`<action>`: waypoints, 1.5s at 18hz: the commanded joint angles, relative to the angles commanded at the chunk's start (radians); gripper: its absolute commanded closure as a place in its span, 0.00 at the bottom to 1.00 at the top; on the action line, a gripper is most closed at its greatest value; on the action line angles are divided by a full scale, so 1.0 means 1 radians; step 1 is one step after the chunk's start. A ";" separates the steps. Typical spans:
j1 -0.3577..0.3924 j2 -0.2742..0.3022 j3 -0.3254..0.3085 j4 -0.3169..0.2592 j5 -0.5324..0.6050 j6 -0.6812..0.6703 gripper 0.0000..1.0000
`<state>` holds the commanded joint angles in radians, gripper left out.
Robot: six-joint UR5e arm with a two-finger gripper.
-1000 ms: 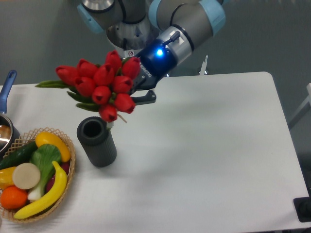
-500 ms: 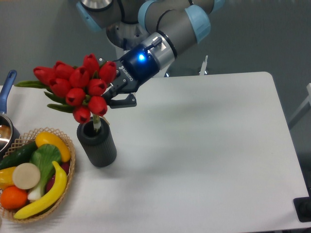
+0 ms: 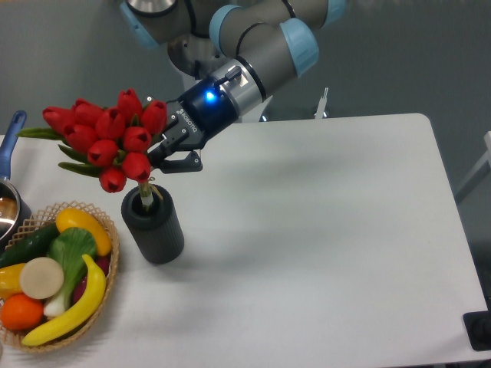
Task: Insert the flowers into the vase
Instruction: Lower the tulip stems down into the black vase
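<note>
At the bench's left edge a pot with a blue handle was cut off by the frame, and in the near left corner sat a basket of fruit and vegetables. Just right of it, well in from the far edge, stood the vase, upright with its mouth open to the camera.

The flowers hung above and left of the vase, the red buds leaning toward the left edge while the pale stem ends reached down into the mouth. The bunch looked light and top-heavy, with soft heads that would bruise or bend if squeezed, so the bound stems just under the buds seemed the sound place to hold it. The stems appeared only shallowly in, and the tilt suggested the bunch might tip against the rim when let go.

The gripper was close behind the buds, its jaws apparently closed on the stems, though the buds hid the contact. The arm came down from the far edge, slanting toward the left, its wrist glowing blue and its forearm angled over the bench's far left part.
</note>
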<state>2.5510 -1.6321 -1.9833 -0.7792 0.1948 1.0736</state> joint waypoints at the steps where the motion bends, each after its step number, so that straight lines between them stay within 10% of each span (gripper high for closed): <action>1: 0.000 -0.003 -0.008 -0.002 0.000 0.021 0.93; 27: -0.014 -0.181 -0.100 0.000 0.006 0.253 0.78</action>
<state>2.5372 -1.8132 -2.0831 -0.7793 0.2010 1.3269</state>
